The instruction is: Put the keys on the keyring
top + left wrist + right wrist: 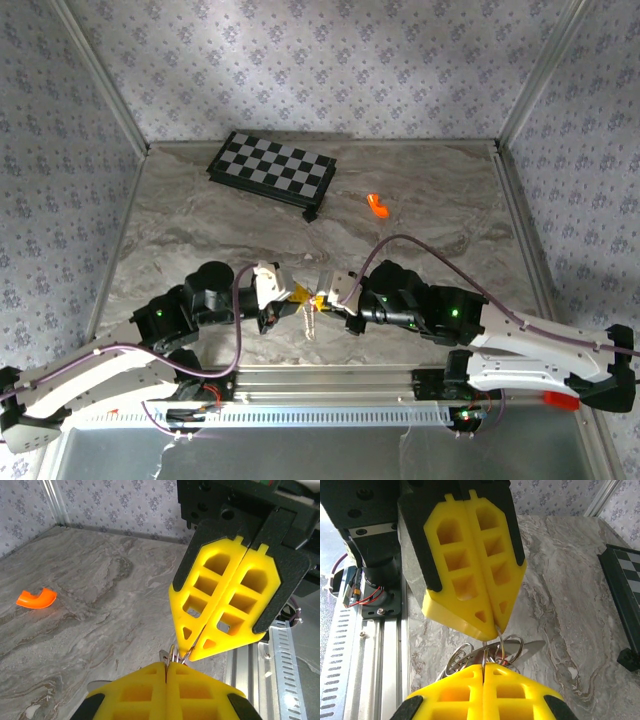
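walls [320, 60]: pale floral wallpaper | tabletop [200, 230]: grey marbled | corner posts [100, 75]: metal

The top camera looks down from behind the arm bases [205, 392] over the whole marble table [430, 270]. Each wrist camera sits close behind its own yellow fingers [140, 695] (the two face each other), and both see the keyring [506, 647] between them. Top and right wrist views share the chequered board [272, 170].

Our fingers [451, 617] were yellow and lattice-cut, set in black housings [225, 500]; behind them ran white links [540, 345] and purple cables [430, 245].
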Robot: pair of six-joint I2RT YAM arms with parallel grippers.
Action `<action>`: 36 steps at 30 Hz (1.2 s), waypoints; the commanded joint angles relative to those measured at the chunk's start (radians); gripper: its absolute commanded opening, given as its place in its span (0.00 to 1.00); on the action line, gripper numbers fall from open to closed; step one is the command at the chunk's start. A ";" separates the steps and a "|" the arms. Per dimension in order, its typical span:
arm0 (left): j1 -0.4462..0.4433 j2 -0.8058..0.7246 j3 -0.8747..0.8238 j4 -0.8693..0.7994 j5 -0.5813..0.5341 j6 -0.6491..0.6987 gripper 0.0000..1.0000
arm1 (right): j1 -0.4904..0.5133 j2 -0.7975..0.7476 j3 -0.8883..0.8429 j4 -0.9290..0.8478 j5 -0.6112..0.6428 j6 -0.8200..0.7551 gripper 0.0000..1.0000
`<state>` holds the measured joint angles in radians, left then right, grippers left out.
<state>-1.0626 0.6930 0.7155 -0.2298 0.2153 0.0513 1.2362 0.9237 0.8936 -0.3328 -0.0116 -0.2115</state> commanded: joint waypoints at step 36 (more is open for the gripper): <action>-0.007 -0.140 -0.289 0.690 -0.033 -0.218 0.00 | -0.069 -0.161 -0.013 0.128 -0.130 0.237 0.55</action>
<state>-1.0672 0.5701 0.4339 0.3584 0.1505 -0.1390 1.1725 0.7662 0.8589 -0.2420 -0.1211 -0.0120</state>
